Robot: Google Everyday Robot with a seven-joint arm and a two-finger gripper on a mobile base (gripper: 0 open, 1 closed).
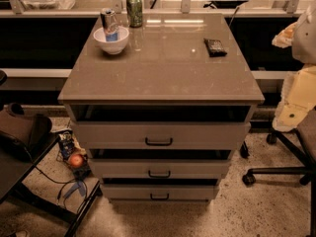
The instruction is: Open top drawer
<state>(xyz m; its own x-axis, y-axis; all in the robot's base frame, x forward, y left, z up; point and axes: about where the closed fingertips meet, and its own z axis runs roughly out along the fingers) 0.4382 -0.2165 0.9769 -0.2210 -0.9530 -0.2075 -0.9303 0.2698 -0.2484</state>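
**Top drawer: handling notes before the pull**

The top drawer (160,134) sits at frame centre, directly under the tabletop (163,75). It is the widest and tallest of the three grey-taupe fronts. A dark band runs between its upper edge and the tabletop. I cannot tell whether that is a shadow gap or the drawer already standing slightly out; no interior shows.

Take-hold point: the small dark wire handle (159,141), low on the front at mid-width. It looks thin and rigid, bowed just off the panel, so I judge there is little room behind it. I expect to hook or pinch it square-on and pull straight toward the camera. An off-axis pull would likely rack the drawer on its runners.

Handling estimate: stiff front, not fragile. The load is unknown, so I plan for some starting resistance. The wire may be slick, so a slip off the handle is the main risk.

What I take for the gripper (286,35) is at the upper right edge of the frame with the pale arm, well apart from the drawer. It is fully open.

On the tabletop, a white bowl (111,39) holding a can, a green can (134,10) and a dark packet (215,46) could rattle if the pull jerks the cabinet.
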